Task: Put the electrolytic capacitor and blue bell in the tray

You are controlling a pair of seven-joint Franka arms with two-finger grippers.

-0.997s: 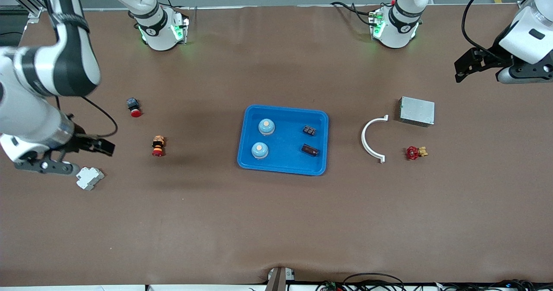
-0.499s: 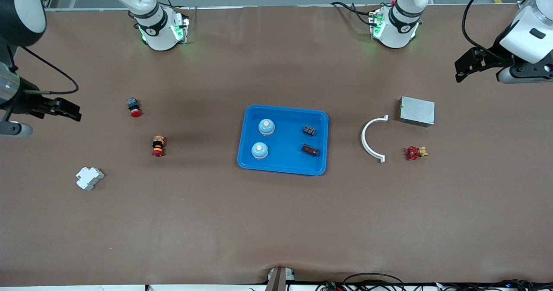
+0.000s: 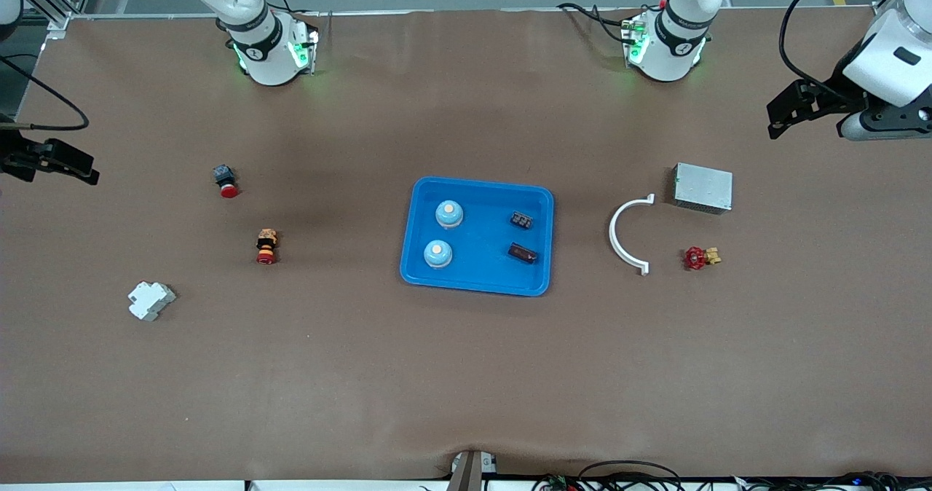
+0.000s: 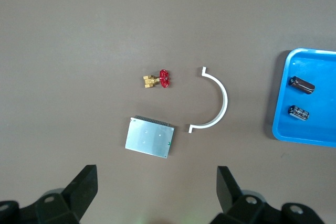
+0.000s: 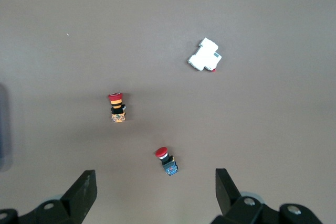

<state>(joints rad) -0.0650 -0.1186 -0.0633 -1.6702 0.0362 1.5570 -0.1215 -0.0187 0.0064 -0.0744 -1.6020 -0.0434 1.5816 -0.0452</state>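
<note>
Covering table: brown mat; blue tray mid-table; left hand, right hand agape, empty.

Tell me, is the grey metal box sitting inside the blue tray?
No, the grey metal box lies on the bare table toward the left arm's end, apart from the blue tray.

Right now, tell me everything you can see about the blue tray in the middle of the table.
The blue tray is a bright blue, shallow rectangle with rounded corners and a raised rim, plastic by its look. It lies flat on the brown table, midway between the two arms' ends. Inside sit two blue bells toward the right arm's end, and two dark capacitors toward the left arm's end. Neither the left gripper nor the right gripper touches it.
</note>
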